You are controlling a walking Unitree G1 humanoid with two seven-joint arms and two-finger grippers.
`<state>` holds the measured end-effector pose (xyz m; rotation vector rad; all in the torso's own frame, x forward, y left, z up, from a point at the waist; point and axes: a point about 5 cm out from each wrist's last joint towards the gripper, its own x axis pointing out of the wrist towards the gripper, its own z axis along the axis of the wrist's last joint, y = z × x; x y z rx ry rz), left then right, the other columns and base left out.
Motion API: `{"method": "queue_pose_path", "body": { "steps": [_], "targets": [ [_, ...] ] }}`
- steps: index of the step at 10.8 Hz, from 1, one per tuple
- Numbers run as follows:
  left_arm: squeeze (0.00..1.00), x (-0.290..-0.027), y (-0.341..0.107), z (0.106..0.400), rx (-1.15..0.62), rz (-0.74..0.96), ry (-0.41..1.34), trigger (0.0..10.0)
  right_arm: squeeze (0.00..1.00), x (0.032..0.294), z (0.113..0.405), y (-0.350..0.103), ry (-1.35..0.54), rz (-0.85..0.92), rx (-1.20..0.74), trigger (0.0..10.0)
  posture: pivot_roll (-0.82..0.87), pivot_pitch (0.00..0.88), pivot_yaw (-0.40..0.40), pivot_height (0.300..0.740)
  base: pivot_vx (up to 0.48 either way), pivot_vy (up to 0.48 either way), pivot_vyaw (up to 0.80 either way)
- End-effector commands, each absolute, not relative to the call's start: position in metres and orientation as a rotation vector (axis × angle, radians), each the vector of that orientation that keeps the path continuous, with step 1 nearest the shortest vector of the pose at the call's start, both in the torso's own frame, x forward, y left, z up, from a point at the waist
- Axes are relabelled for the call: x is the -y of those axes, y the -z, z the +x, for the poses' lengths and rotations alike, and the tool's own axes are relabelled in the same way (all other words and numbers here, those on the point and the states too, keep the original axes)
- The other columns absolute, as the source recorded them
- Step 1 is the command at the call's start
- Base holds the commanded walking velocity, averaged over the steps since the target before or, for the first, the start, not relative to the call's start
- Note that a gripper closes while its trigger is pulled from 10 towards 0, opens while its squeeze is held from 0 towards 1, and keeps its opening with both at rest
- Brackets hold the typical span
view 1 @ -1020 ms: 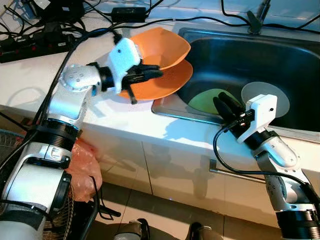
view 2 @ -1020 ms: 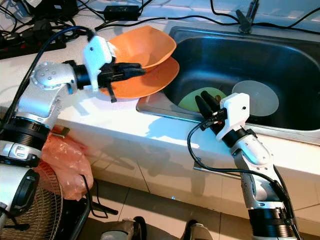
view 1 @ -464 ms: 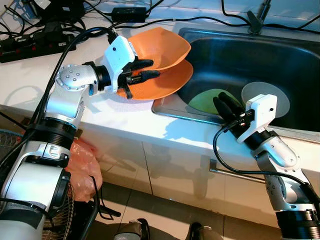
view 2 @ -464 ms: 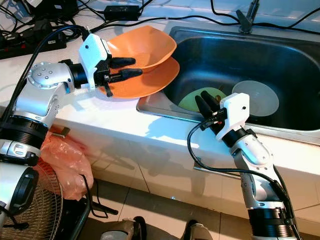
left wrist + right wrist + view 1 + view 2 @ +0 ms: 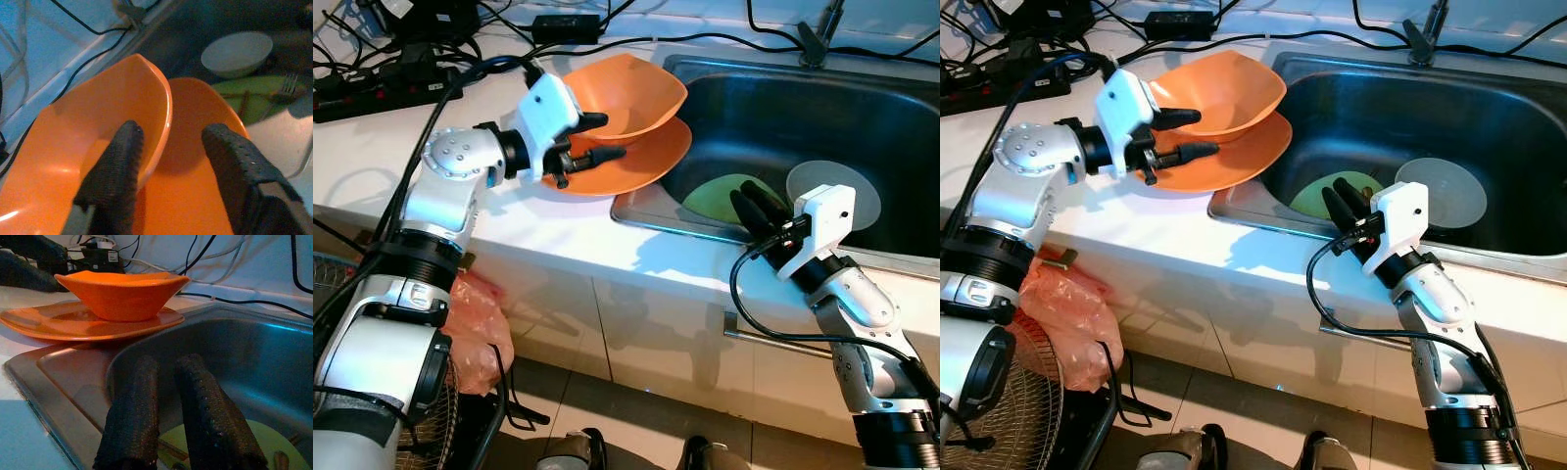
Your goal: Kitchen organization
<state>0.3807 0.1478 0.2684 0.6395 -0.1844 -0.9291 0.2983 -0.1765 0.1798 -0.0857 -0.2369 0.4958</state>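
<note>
Orange bowl (image 5: 626,93) sits on an orange plate (image 5: 636,162) on the tabletop (image 5: 372,147) beside the sink (image 5: 803,108). The left gripper (image 5: 590,137) has its fingers apart astride the rim. It looks rigid, light, slick: pinch the rim wall. The right gripper (image 5: 752,208) waits, fingers nearly together.

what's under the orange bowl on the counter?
The orange bowl sits on an orange plate beside the sink. The left gripper straddles the bowl's rim, fingers open. The plate's middle is covered by the bowl.
</note>
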Motion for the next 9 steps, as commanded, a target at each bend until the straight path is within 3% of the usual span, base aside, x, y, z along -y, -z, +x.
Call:
{"method": "queue_pose_path", "body": {
  "steps": [1,3,9],
  "targets": [
    [0.00,-0.148,-0.273,0.383,0.187,0.717,0.907,10.0,0.00,0.174,0.298,-0.176,-0.501,-0.086,0.222,10.0,0.01,0.149,0.090,0.740,0.000,0.000,0.00],
    [0.00,-0.139,-0.270,0.386,0.205,0.812,0.859,10.0,0.00,0.173,0.298,-0.176,-0.501,-0.084,0.223,10.0,0.01,0.152,0.090,0.740,0.000,0.000,0.00],
    [0.00,-0.109,-0.266,0.396,0.246,0.830,0.823,10.0,0.00,0.173,0.296,-0.176,-0.493,-0.079,0.224,10.0,0.00,0.156,0.097,0.740,0.000,0.000,0.00]
  ]
}}
